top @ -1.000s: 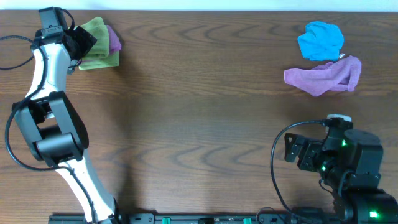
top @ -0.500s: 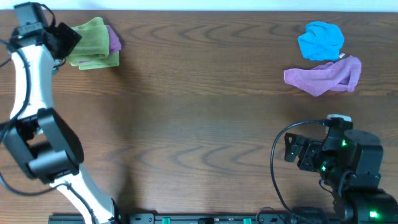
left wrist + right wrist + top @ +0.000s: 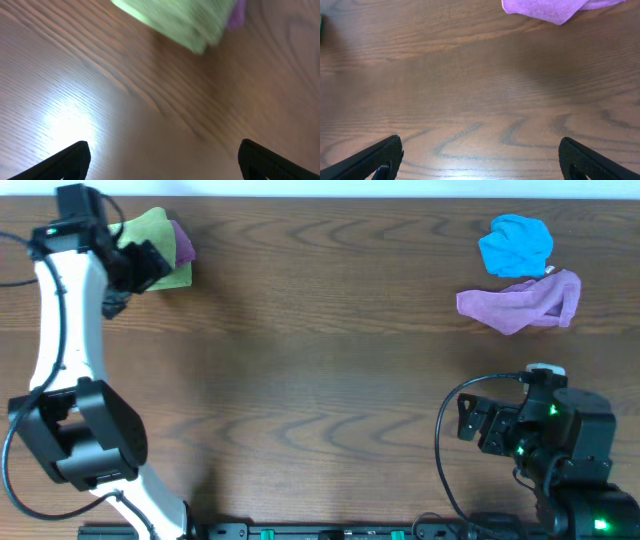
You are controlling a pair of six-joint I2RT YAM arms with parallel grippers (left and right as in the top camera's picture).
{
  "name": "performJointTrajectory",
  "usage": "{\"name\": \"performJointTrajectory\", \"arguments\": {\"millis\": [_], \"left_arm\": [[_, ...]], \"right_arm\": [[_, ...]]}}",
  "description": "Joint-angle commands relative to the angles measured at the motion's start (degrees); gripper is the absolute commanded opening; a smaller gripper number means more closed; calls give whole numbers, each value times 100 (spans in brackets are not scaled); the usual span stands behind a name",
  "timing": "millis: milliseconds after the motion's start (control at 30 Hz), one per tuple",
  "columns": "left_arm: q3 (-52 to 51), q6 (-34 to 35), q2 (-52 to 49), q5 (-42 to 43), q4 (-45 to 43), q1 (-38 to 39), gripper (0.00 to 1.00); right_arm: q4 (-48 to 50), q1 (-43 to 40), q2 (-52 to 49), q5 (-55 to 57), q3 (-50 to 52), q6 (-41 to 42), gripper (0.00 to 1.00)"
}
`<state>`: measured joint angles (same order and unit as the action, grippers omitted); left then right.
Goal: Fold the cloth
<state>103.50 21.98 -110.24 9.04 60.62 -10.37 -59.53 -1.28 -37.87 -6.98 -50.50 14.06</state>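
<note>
Since half a second ago (left arm): the left gripper (image 3: 162, 159) was off the left side of the cloth (image 3: 158, 242); seen from overhead it now stands over the cloth's lower-left edge, and the white forearm has swung in toward it.
Since half a second ago (all else): the cloth keeps its shape and spot. The loose cloths far to its right and the right arm are unchanged.
Left gripper: fingers (image 3: 75, 156) are spread wide with nothing between them. Bare wood shows under the gap, and the cloth lies just beyond the tips (the wrist view is blurred, so I cannot tell whether they touch).
Right gripper (image 3: 481, 159): far right of the cloth and toward the near edge. Its fingers are spread wide and empty over bare wood.
The cloth: lime-green with a soft nap, folded into a thick, round-edged pad at the far left of the table (image 3: 320, 380).
Purple cloth (image 3: 184, 242): a small fuzzy bit touching the cloth's right side.
Table: dark brown wood grain, glossy (glare in the left wrist view).
Blue cloth (image 3: 515, 245): far right of the cloth, bright and bunched into a lump.
Second purple cloth (image 3: 520, 302): far right of the cloth, a crumpled long strip just beside the blue cloth on its near side.
</note>
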Motion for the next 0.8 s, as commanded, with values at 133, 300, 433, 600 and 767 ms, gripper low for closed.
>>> {"name": "performJointTrajectory", "arguments": {"millis": [133,300,433,600,767], "left_arm": [[-48,-238,197,81,70,610,95],[-48,-227,197,111,52,745,95],[-50,-227,197,66,59,1016,95],[-85,-225,243,-452,-31,1508,95],[-704,-225,723,-981,-1104,2138,95]], "right_arm": [[-11,-35,0,35,33,70,99],[-9,-35,0,35,33,70,99],[-9,-35,0,35,33,68,99],[-9,-35,0,35,33,70,99],[-9,-35,0,35,33,70,99]]}}
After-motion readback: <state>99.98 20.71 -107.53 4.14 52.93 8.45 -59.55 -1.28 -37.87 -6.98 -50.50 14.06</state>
